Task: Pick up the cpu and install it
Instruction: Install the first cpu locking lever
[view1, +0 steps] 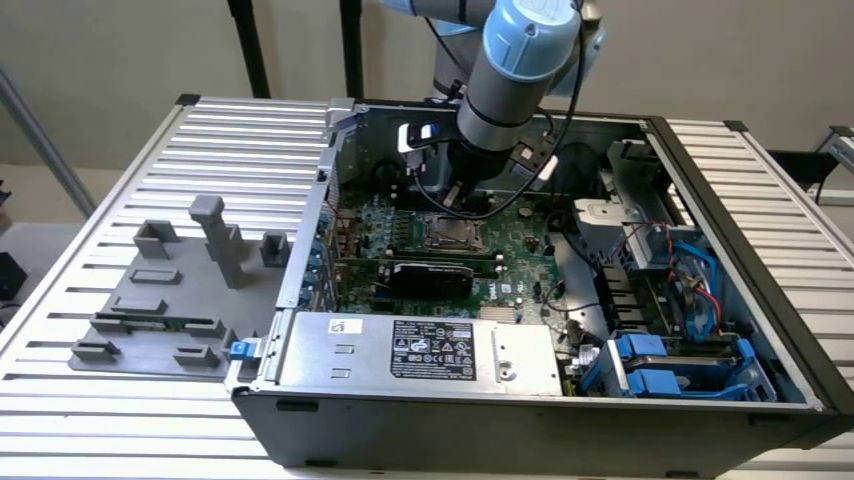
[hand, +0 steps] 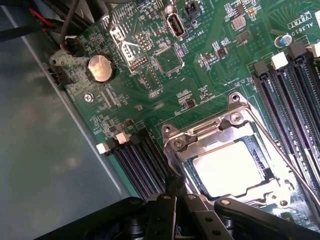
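One arm is reaching down into one open computer case (view1: 747, 395), and its single claw (hand: 176, 186) is hanging low over the green motherboard (hand: 165, 65), just beside the socket. The claw's black fingers (hand: 170, 200) are sitting pressed together, clenched, and nothing is showing between them.

One cpu (hand: 229, 169) is lying in view. It is resting flat inside the metal socket frame (hand: 235, 120), its pale, shiny top facing straight up toward the wrist camera. It is touching no part of the claw; it is sitting just past the fingertips and slightly to one side of them. The chip is close to square, so no long axis is standing out, and its edges are running parallel to the frame around it, which is lying skewed across the wrist view.

One round coin battery (hand: 100, 68) is sitting well away from the claw, farther across the board. Dark memory slots are flanking the socket in two banks: one bank (hand: 137, 160) close beside the fingers, the other (hand: 295, 100) beyond the socket; the slots in each are too crowded to count surely.

In the exterior view, the arm's blue-and-grey wrist (view1: 514, 70) is standing over the socket (view1: 445, 232). One grey fixture plate (view1: 167, 300) carrying several upright blocks is lying outside the case, on the slatted table (view1: 254, 130), toward the exterior view's left and well apart from the claw.
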